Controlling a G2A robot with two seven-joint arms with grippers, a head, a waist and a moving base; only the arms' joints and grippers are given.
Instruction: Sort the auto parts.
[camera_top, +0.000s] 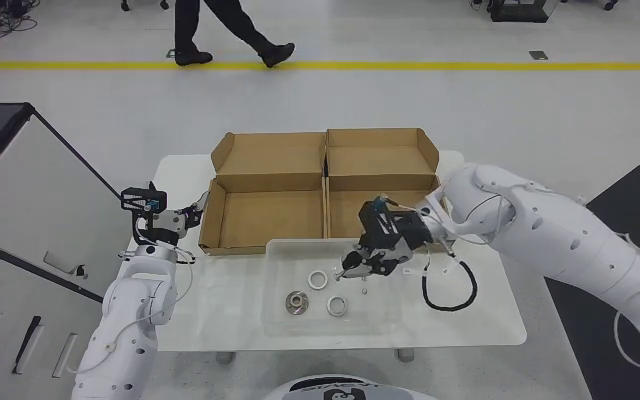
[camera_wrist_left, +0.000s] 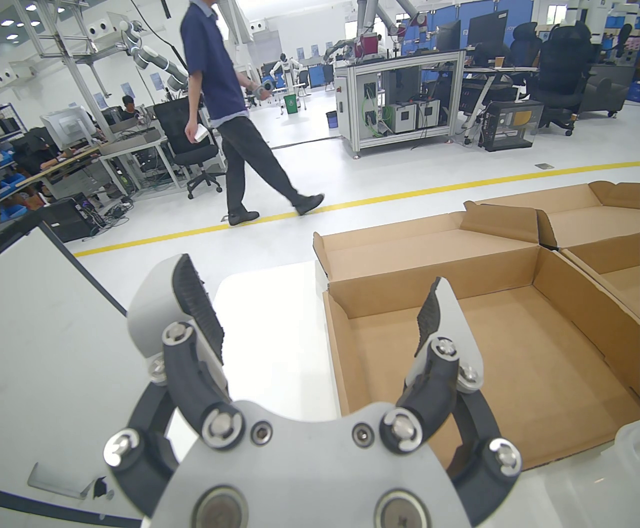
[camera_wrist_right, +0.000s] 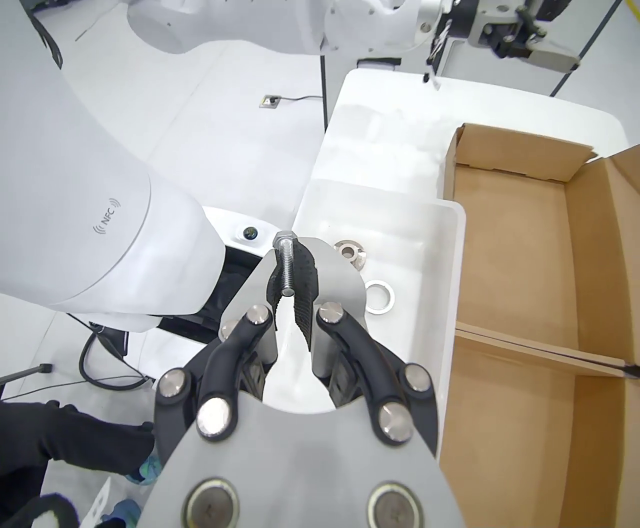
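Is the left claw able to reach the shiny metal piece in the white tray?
Probably yes: the left claw is open, the tray has no lid, and the right claw with its bolt hangs beside the metal piece, not over it.

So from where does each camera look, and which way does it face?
Top view: above the arms, facing down at the white table, both arms showing.
Left wrist view: behind the open left gripper, facing an open brown cardboard box.
Right wrist view: behind the right gripper, shut on a silver threaded bolt, facing down into the white plastic tray.
Shared: top and right wrist views both show the tray.
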